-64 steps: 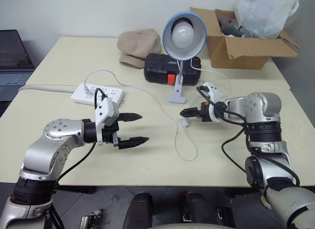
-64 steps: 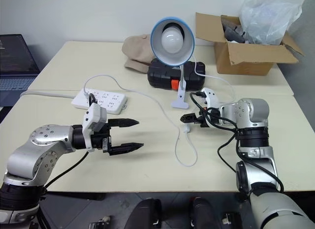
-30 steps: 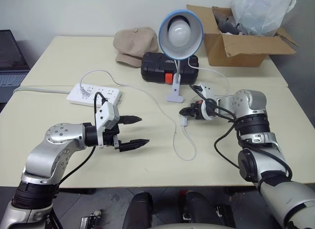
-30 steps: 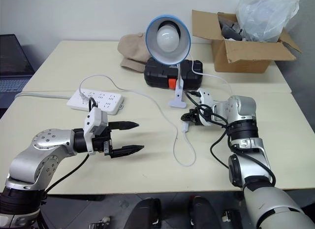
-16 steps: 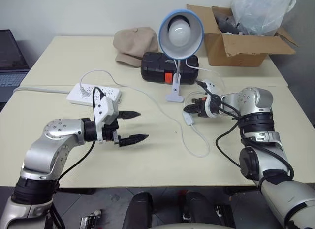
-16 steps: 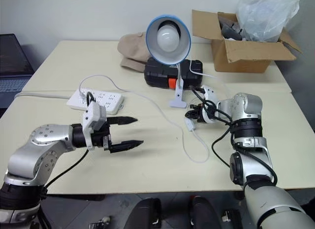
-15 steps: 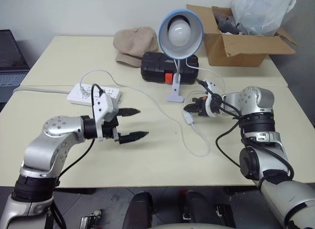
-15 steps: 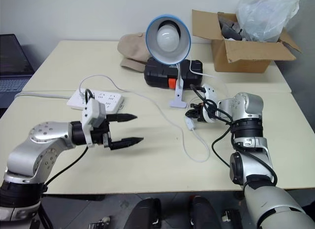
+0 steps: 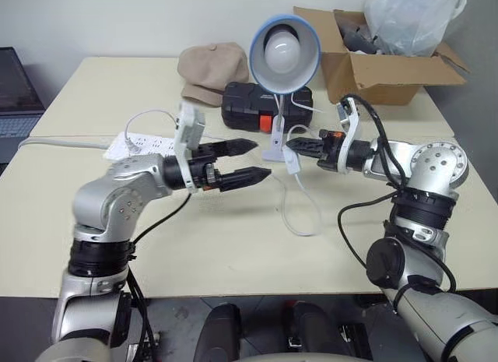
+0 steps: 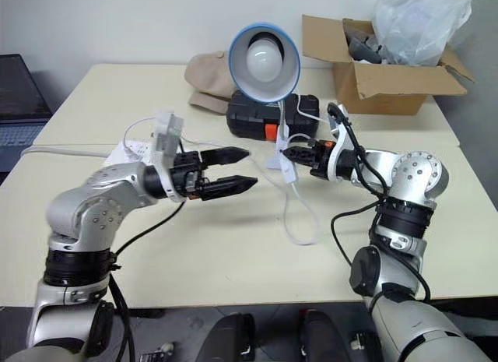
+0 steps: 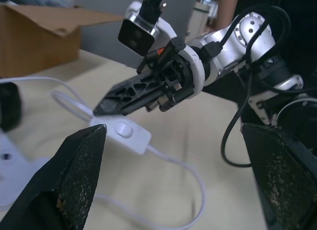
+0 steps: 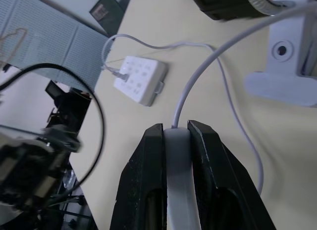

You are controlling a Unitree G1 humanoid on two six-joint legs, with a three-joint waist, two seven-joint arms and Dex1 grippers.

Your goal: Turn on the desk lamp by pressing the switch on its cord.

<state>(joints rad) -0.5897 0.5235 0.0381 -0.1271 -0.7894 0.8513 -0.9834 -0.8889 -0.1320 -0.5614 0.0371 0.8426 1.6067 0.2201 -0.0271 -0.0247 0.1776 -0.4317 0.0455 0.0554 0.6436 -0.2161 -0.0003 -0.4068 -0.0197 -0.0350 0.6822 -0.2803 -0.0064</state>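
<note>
The switch (image 11: 120, 132), a small, light, hard white oblong on a limp thin cord (image 9: 299, 214), hangs clear of the table (image 9: 233, 253) just near of the lamp (image 9: 285, 54), clamped by its end in the right gripper (image 9: 294, 145). Its smooth shell could slip or twist, so the hold looks best kept on the sides, button facing out. The left gripper (image 9: 253, 161), spread wide and empty, hovers just left of it.

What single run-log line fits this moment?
right gripper: shut on switch, lifted | left gripper: open, facing switch | desk lamp: unlit
</note>
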